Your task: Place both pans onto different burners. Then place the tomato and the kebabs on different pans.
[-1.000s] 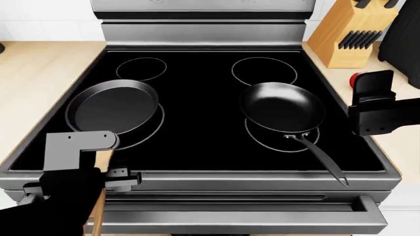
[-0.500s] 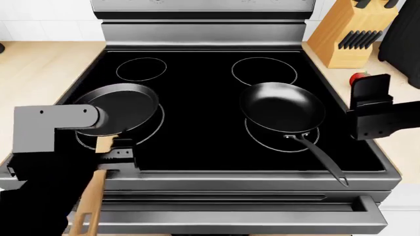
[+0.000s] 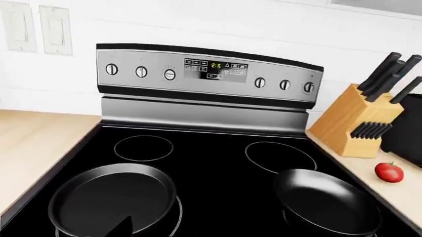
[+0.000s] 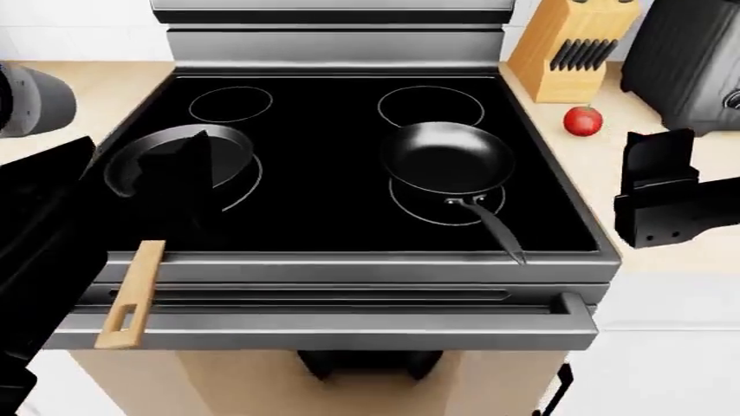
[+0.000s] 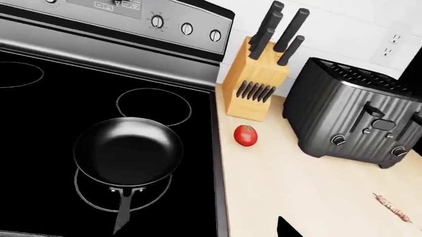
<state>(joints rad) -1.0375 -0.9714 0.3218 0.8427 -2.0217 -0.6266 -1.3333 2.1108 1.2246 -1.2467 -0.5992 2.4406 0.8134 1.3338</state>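
Note:
The straight-sided pan [image 4: 156, 156] lies on the front left burner [image 4: 251, 182], its wooden handle [image 4: 130, 296] jutting past the stove's front. My left gripper [image 4: 187, 186] hangs above that pan, open and empty; one fingertip [image 3: 122, 228] shows in the left wrist view. The slope-sided pan [image 4: 449, 156] rests on the front right burner [image 4: 446, 214], metal handle [image 4: 497, 230] pointing forward. The tomato [image 4: 583, 120] sits on the right counter. A kebab [image 5: 394, 209] lies farther right, in front of the toaster. My right gripper [image 4: 657, 186] is open over the counter, nearer me than the tomato.
The two back burners [image 4: 230, 104] [image 4: 431, 106] are bare. A wooden knife block [image 4: 567, 48] and a black toaster [image 5: 356, 114] stand at the back of the right counter. Light wood counter [image 3: 33, 143] runs left of the stove. The oven door handle [image 4: 347, 316] lies below.
My left gripper has let go of the wooden handle and risen above the pan, which stays on the front left burner. The head view has pulled back. The right gripper has barely moved.

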